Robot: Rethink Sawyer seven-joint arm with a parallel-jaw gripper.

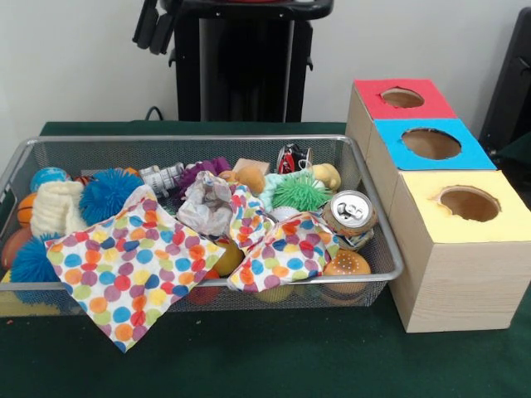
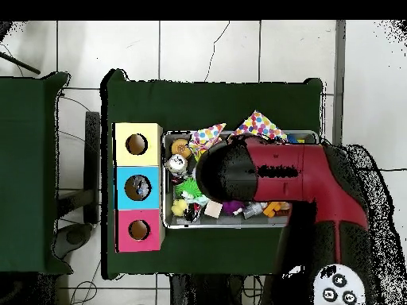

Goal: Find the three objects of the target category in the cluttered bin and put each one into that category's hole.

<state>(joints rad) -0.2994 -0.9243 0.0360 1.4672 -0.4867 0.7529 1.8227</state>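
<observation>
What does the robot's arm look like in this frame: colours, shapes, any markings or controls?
In the overhead view the arm is bulky and rounded: a red shell with a black domed end and a dark slotted strip along its top. Near its base sits a pale round pad with small dark buttons. In the front view only black elongated parts hang at the top edge; their detail is not clear.

Front view: we look from above at a slant, close over the green table (image 1: 274, 356) at the wire bin (image 1: 377, 249) and three boxes (image 1: 452, 274). Overhead view: we look straight down from high up; the red arm (image 2: 294, 171) covers much of the bin (image 2: 168, 183). Both views share bin, boxes (image 2: 137, 187) and table (image 2: 199, 99).
</observation>
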